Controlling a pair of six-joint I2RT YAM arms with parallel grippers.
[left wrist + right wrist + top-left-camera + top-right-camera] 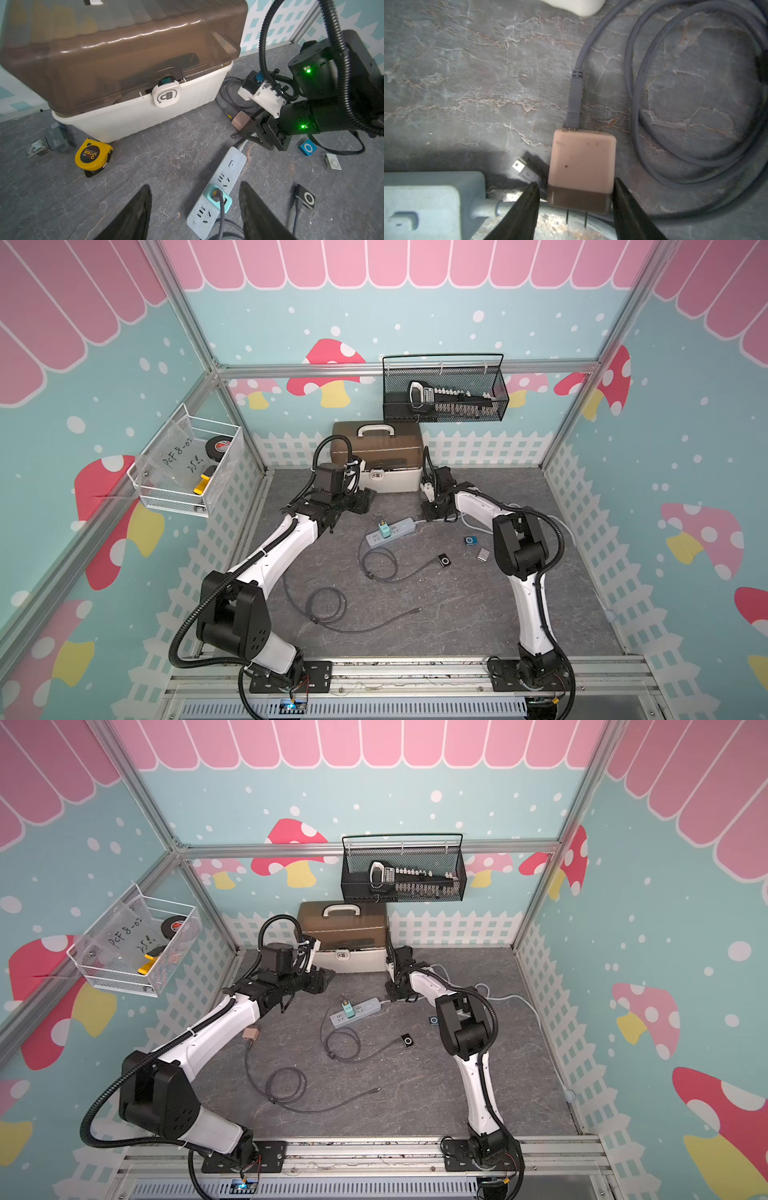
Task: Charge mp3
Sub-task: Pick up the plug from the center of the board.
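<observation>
A black mp3 point(444, 560) point(306, 197) lies on the table, joined by a grey cable to the teal charger point(383, 529) point(218, 198) plugged into the grey power strip point(390, 531) point(355, 1010). A blue mp3 point(470, 540) and a silver mp3 point(483, 554) lie loose near the right arm. My right gripper point(432, 514) point(575, 182) straddles a pink charger point(582, 166) point(241, 122) by the strip's far end. One finger is against it and a small gap shows at the other. My left gripper point(194, 185) point(365, 499) hangs open and empty over the strip.
A brown-lidded toolbox point(378, 456) stands at the back, with a yellow tape measure point(93, 154) before it. A second pink charger point(250, 1033) with a coiled cable point(328, 605) lies beside the left arm. Wire baskets point(444, 389) point(187, 464) hang on the walls.
</observation>
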